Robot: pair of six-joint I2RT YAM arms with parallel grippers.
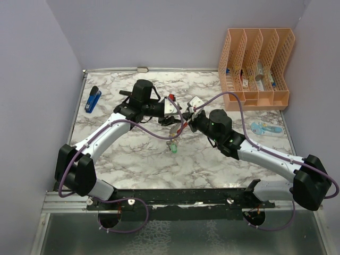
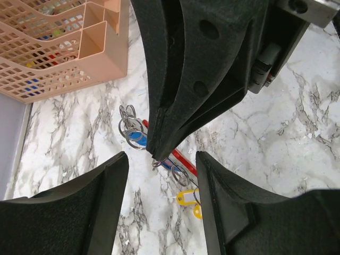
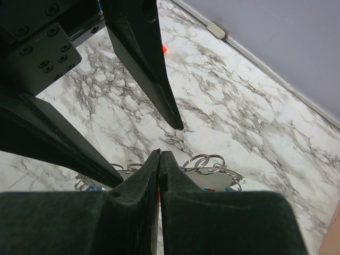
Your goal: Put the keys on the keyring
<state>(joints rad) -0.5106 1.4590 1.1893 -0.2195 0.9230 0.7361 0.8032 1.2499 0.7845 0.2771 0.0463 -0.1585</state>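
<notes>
Two claws meet nose to nose over mid-table, w/ the keyring point(image 2: 183, 162) right under where they cross. L claw point(image 2: 162, 156) is part open, nothing btwn its fingers point(image 2: 79, 212). R claw point(image 3: 160, 156) is pressed tight together, tips down at the ring; can't tell if it's nipping the metal or just sitting on it, as the contact pt is hidden. Key relation: from L claw, the ring lies straight ahead in the gap btwn its two fingers. Its red side runs diagonally, far-left to near-right, so the long axis crosses the gap at a slant, not in line w/ either finger. From R claw, the ring sits just past the tips, w/ small split rings point(image 3: 207, 162) fanning off to the right. R claw is the nearer one; L claw sits a bit further off. Keys: blue key point(image 2: 138, 139) just left of R claw's tip, yellow key point(image 2: 187, 197) by L claw's right finger, green key point(image 1: 173, 148) trailing toward the arm bases. Whether any key is threaded on yet, can't tell. My guess: L claw closes on a key or the ring while R claw steadies. Writing: none legible; items in the peach file rack point(image 1: 255, 69) are too small to read.
</notes>
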